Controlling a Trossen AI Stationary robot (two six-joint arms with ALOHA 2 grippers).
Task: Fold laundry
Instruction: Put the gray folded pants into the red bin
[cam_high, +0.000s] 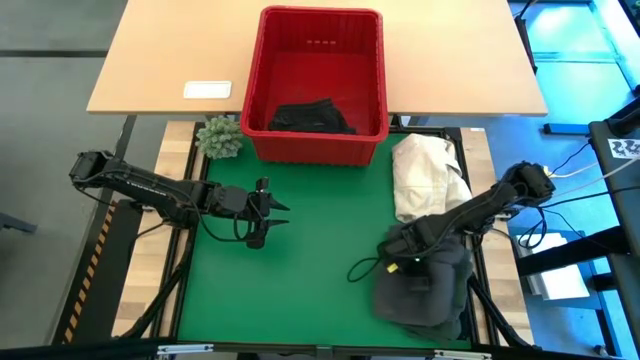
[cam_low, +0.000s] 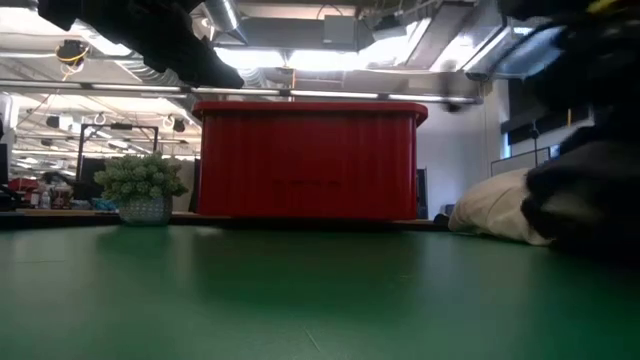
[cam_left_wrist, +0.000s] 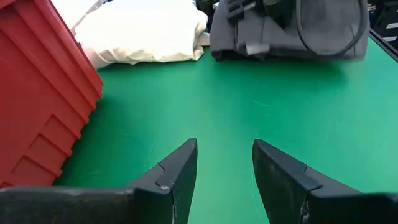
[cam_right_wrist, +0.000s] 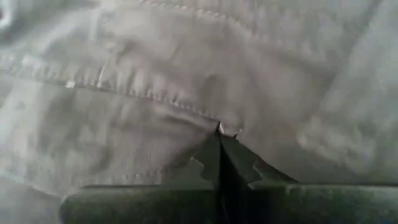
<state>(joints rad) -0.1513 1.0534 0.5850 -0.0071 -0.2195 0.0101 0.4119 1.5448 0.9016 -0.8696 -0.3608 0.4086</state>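
A dark grey garment (cam_high: 425, 290) lies bunched at the near right of the green mat; it also shows in the left wrist view (cam_left_wrist: 292, 31). My right arm's dark cable (cam_high: 362, 268) loops out over the mat. My right gripper (cam_high: 392, 255) is down on the garment's far left part, shut on the cloth (cam_right_wrist: 221, 130). A black garment (cam_high: 310, 117) lies in the red basket (cam_high: 320, 25). My left gripper (cam_high: 283, 217) is open and empty above the mat's left middle, with its fingers (cam_left_wrist: 180, 165) pointing toward the right edge. My right gripper has the dark grey garment by a stitched seam (cam_right_wrist: 186, 106), caught at the very tips of its shut fingers (cam_right_wrist: 211, 155). One layer or several, I cannot tell. The garment lies on the mat, slack and wrinkled around the tips.
A cream-white cloth heap (cam_high: 425, 175) lies at the far right of the mat, just beyond the grey garment. A small potted plant (cam_high: 220, 137) stands left of the basket. A white card (cam_high: 207, 90) lies on the wooden table behind. Bare green mat (cam_high: 300, 290) stretches between the arms.
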